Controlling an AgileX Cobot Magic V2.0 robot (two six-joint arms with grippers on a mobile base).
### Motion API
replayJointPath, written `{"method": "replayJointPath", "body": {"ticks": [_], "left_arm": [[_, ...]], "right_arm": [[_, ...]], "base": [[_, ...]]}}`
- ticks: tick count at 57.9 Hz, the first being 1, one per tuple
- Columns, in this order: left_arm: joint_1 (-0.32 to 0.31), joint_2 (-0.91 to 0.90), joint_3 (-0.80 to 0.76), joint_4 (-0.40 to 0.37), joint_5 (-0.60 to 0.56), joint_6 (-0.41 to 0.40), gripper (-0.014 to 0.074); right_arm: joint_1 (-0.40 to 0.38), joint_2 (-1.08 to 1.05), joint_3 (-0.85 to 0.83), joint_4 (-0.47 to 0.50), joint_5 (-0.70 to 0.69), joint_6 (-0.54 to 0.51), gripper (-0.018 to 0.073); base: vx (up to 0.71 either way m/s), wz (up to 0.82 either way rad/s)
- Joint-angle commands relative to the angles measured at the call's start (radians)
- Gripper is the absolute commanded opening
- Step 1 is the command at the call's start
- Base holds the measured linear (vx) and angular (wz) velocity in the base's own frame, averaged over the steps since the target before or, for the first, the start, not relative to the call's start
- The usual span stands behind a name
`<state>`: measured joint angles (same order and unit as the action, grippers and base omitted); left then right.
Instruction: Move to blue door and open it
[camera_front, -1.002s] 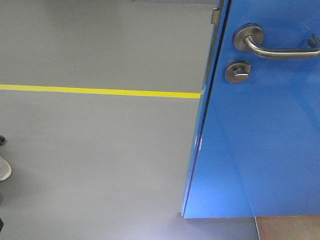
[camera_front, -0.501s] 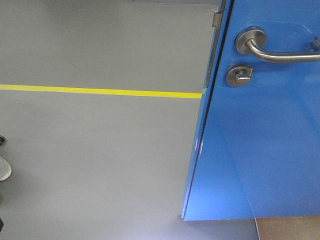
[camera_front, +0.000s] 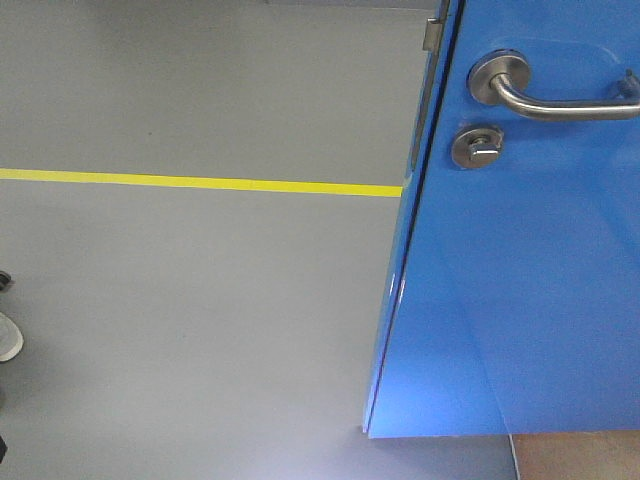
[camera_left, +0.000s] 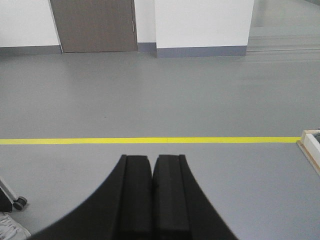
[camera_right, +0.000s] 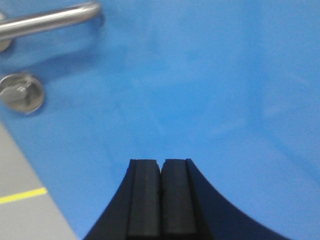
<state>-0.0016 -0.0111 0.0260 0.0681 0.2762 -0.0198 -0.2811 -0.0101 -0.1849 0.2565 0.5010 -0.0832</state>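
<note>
The blue door (camera_front: 520, 290) fills the right half of the front view, swung ajar with its edge towards me. Its silver lever handle (camera_front: 545, 100) and round thumb-turn lock (camera_front: 477, 147) sit near the top, and a metal latch plate (camera_front: 432, 33) shows on the edge. In the right wrist view the blue door (camera_right: 210, 85) fills the frame, with the lever handle (camera_right: 50, 19) and thumb-turn lock (camera_right: 21, 93) at upper left. My right gripper (camera_right: 160, 162) is shut and empty, close to the panel. My left gripper (camera_left: 152, 159) is shut and empty, facing open floor.
A yellow floor line (camera_front: 200, 183) crosses the grey floor left of the door. A white shoe (camera_front: 8, 337) shows at the left edge. The left wrist view has a caster wheel (camera_left: 19, 202) at lower left, a white wooden frame (camera_left: 311, 145) at right, and a brown door (camera_left: 94, 25) far off.
The view shifts slightly: the handle and lock drifted a little right and down, then back up. The door's lower edge stays put.
</note>
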Motion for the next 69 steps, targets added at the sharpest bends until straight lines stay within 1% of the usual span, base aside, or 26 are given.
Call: {"method": "replayJointPath", "body": {"ticks": [1, 15, 19, 26, 32, 34, 40, 69], "left_arm": [[-0.006, -0.013, -0.026, -0.002, -0.085, -0.007, 0.0073], [-0.006, -0.013, -0.026, -0.002, -0.085, -0.007, 0.0073], [-0.006, -0.013, -0.026, -0.002, -0.085, -0.007, 0.0073], [-0.006, -0.013, -0.026, -0.002, -0.085, -0.007, 0.0073], [-0.006, -0.013, -0.026, -0.002, -0.085, -0.007, 0.0073], [-0.006, -0.013, -0.026, -0.002, -0.085, -0.007, 0.0073], [-0.006, -0.013, -0.026, -0.002, -0.085, -0.007, 0.0073], [-0.006, -0.013, -0.026, -0.002, -0.085, -0.007, 0.0073]], "right_arm": [[0.070, -0.016, -0.027, -0.032, -0.081, -0.015, 0.0012], [0.271, -0.015, -0.017, -0.118, -0.088, -0.019, 0.0012], [0.331, -0.015, 0.017, -0.143, -0.143, -0.005, 0.0012], [0.407, -0.015, 0.129, -0.217, -0.331, 0.027, 0.0012], [0.429, -0.015, 0.222, -0.266, -0.476, 0.027, 0.0012], [0.429, -0.015, 0.216, -0.275, -0.438, 0.027, 0.0012], [0.429, -0.015, 0.217, -0.303, -0.439, 0.027, 0.0012], [0.429, -0.015, 0.217, -0.298, -0.439, 0.027, 0.0012]], "base": [[0.00, 0.00], [0.00, 0.00], [0.00, 0.00], [0.00, 0.00], [0.00, 0.00], [0.00, 0.00], [0.00, 0.00], [0.00, 0.00]]}}
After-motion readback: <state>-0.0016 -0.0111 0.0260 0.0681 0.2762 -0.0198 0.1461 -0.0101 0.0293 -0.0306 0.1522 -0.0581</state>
